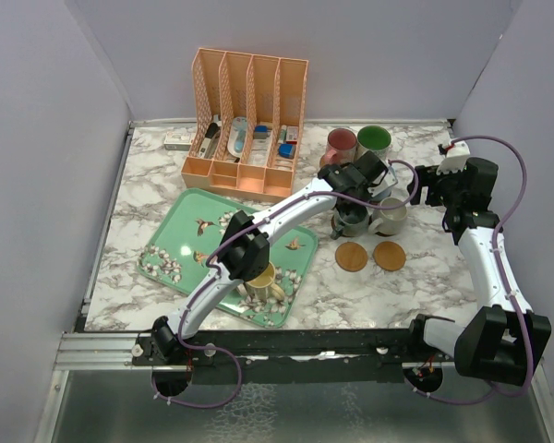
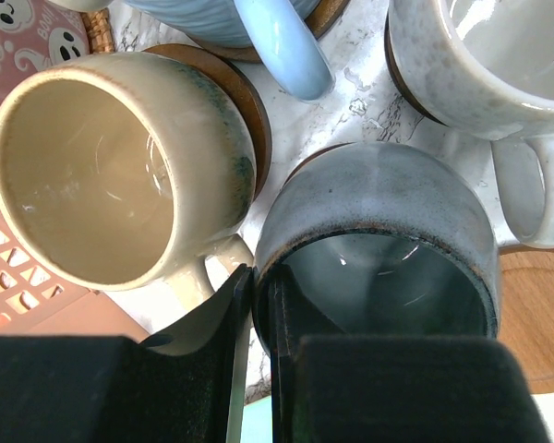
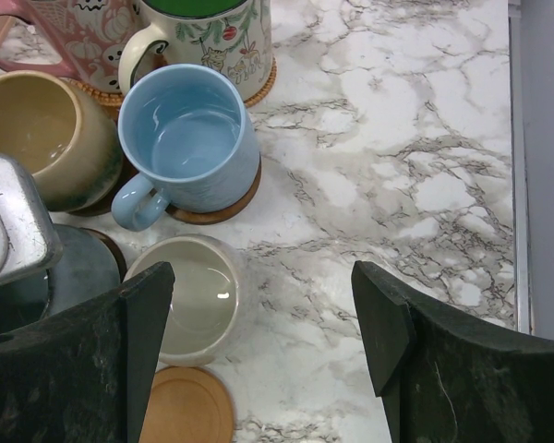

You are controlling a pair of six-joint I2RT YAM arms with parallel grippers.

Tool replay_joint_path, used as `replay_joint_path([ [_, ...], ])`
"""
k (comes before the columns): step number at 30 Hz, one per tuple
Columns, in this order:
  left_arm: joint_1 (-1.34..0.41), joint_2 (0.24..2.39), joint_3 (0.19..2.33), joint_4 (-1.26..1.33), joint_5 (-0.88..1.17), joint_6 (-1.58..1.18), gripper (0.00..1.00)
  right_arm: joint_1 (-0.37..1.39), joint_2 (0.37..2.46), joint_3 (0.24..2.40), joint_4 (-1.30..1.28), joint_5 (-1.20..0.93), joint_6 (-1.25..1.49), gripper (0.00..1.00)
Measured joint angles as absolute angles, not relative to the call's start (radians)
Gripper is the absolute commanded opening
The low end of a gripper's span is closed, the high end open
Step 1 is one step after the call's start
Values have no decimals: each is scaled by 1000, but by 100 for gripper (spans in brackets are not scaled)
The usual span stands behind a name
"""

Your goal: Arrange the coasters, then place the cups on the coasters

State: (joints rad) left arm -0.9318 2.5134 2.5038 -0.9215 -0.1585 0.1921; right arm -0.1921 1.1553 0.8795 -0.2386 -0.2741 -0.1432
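Gripper [image 2: 262, 288] (left) tight on grey-blue cup [image 2: 379, 198] rim — wrist view only.

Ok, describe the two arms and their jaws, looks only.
Both the left arm and right arm have white tubular links between chunky black joints. A thin purple cable loops along each. The jaws are flat, matte black wedges. The right arm carries a small white block with a red spot.

A white, grey-veined marble-patterned table [image 1: 143, 185] sits boxed in by 3 plain pale grey walls [image 1: 37, 185] under even light.
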Motion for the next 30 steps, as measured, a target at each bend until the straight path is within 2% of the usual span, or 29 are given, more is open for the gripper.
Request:
replay_joint_path([
  [30, -945, 2489, 2458, -904, -187, 208, 0, -192, 1155, 879, -239, -275, -143, 80],
])
